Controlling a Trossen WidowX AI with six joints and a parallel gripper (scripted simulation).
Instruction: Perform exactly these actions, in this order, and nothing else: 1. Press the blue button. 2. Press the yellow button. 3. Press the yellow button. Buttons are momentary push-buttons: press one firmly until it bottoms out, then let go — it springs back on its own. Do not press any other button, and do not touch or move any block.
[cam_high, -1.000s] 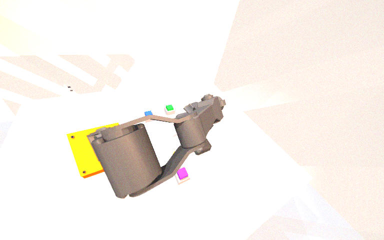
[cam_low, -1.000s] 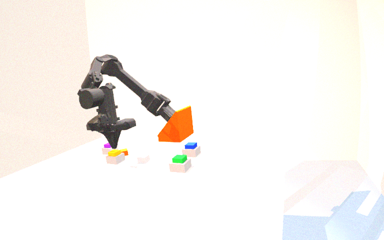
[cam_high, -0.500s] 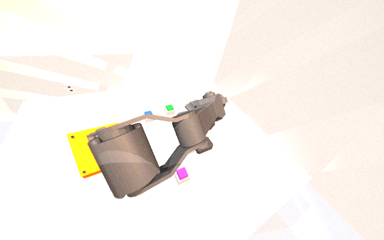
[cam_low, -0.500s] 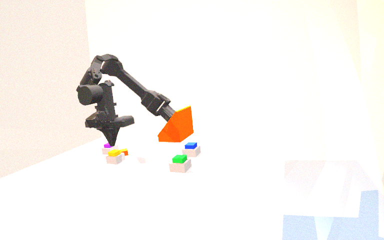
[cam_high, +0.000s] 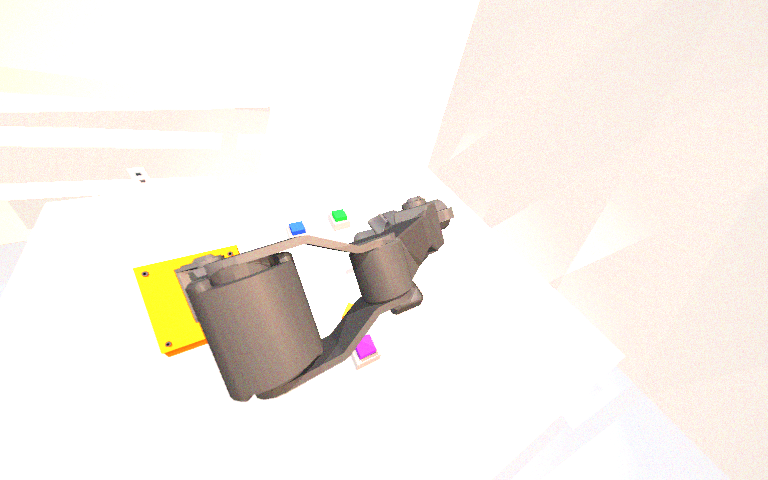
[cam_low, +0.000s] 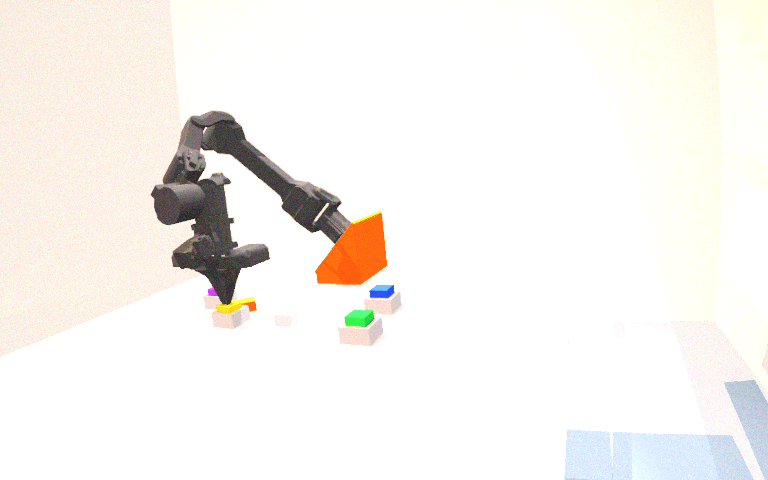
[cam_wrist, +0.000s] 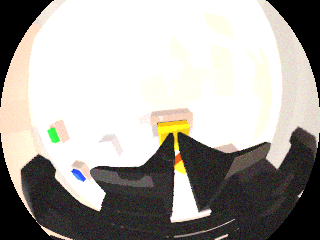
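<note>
Here, closed fingers (cam_low: 225, 301) touching yellow button (cam_low: 228, 307), nothing held.

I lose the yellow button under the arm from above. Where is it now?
In the exterior view the yellow button is at the far left, right under the shut fingers, with the orange block just behind it and the magenta button beyond.

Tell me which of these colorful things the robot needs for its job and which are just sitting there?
Needed:
- yellow button, with the shut hand on it
- blue button

Just sitting there:
- green button
- purple button
- orange block right behind the yellow button
</note>
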